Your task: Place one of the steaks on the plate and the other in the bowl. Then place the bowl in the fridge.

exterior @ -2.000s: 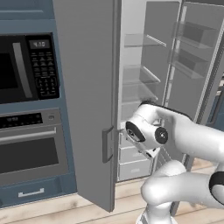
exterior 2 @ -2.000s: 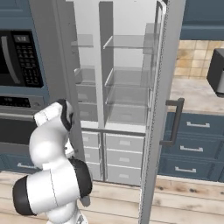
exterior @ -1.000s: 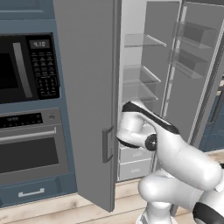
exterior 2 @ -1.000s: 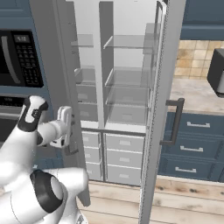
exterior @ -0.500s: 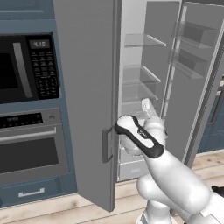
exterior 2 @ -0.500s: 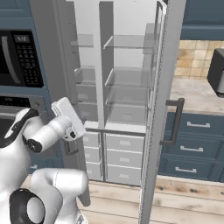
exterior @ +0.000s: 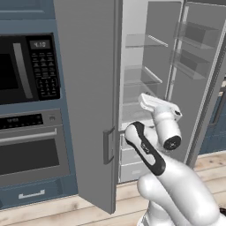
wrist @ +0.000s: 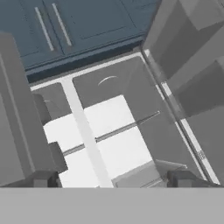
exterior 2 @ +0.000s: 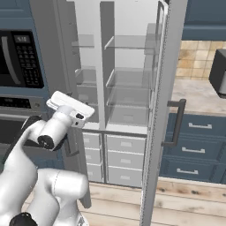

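Evidently the fridge (exterior 2: 128, 88) stands open with rigid clear shelves, while the gripper (wrist: 111, 180) faces inside, spread wide and holding nothing, ready for a stiff bowl.

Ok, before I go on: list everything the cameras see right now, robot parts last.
fridge: one, grey, both doors open, white interior straight ahead.
clear shelves: several, transparent, upper part of the fridge interior.
white drawers: several, white, low in the fridge.
microwave: one, black, built in left of the fridge.
oven: one, black, below the microwave.
blue cabinets: dark blue, right of the fridge, under a counter.
floor: light wood planks.
arm: one, white, dark joints.
hand: one, white, raised before the fridge interior; fingers' spread unclear.
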{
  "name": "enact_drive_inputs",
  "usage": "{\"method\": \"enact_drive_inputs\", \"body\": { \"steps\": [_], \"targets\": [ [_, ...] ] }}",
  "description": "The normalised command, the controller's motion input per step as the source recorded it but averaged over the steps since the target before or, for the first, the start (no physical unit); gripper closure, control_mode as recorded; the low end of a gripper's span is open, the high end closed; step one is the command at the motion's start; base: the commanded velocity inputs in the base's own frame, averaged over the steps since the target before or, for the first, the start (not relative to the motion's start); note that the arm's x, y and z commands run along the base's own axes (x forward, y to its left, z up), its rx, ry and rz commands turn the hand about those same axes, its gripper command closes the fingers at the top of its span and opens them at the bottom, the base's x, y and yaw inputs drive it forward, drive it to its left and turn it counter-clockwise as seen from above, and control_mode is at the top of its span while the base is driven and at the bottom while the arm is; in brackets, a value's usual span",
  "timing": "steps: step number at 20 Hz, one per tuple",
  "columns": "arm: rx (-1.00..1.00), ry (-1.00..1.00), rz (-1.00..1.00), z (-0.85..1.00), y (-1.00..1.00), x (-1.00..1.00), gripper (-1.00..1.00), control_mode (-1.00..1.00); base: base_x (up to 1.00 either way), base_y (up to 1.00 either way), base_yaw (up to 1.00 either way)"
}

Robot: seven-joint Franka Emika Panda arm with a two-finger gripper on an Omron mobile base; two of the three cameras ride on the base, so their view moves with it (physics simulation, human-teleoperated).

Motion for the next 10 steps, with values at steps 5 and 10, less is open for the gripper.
{"method": "enact_drive_inputs", "body": {
  "steps": [5, 10],
  "targets": [
    [-0.68, 0.54, 0.0, 0.54, 0.0, -0.01, -1.0, -1.0, 0.0, 0.0, 0.0],
    [-0.74, 0.52, 0.0, 0.33, 0.42, -0.12, -1.0, -1.0, 0.0, 0.0, 0.0]
  ]
}}
